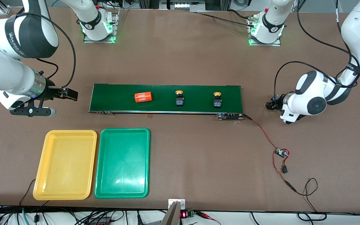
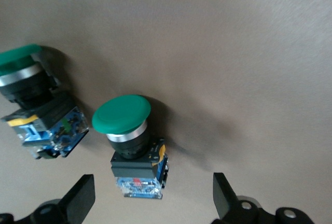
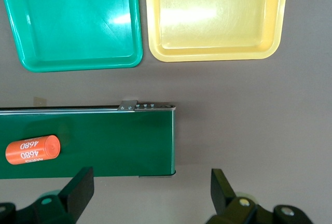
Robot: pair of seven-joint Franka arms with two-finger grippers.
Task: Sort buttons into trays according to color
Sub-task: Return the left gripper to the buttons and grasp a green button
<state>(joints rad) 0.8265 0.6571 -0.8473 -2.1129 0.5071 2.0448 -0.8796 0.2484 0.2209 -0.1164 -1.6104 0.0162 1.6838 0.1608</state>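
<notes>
Two buttons with yellow-orange caps (image 1: 179, 97) (image 1: 217, 100) stand on the dark green belt (image 1: 198, 92). In the left wrist view two green-capped buttons (image 2: 122, 114) (image 2: 21, 60) lie on the bare table; the front view does not show them. My left gripper (image 2: 153, 203) (image 1: 271, 104) is open by the belt's end toward the left arm, and one green-capped button lies just ahead of its fingers (image 2: 80, 195). My right gripper (image 1: 70, 94) (image 3: 150, 195) is open and empty over the table by the belt's other end. The yellow tray (image 1: 65, 164) (image 3: 218, 16) and green tray (image 1: 122, 163) (image 3: 78, 22) lie side by side, nearer the front camera.
An orange cylinder marked 4680 (image 1: 143, 97) (image 3: 32, 150) lies on the belt toward the right arm's end. A small circuit board (image 1: 281, 153) on red wire runs from the belt's other end toward the table's front edge.
</notes>
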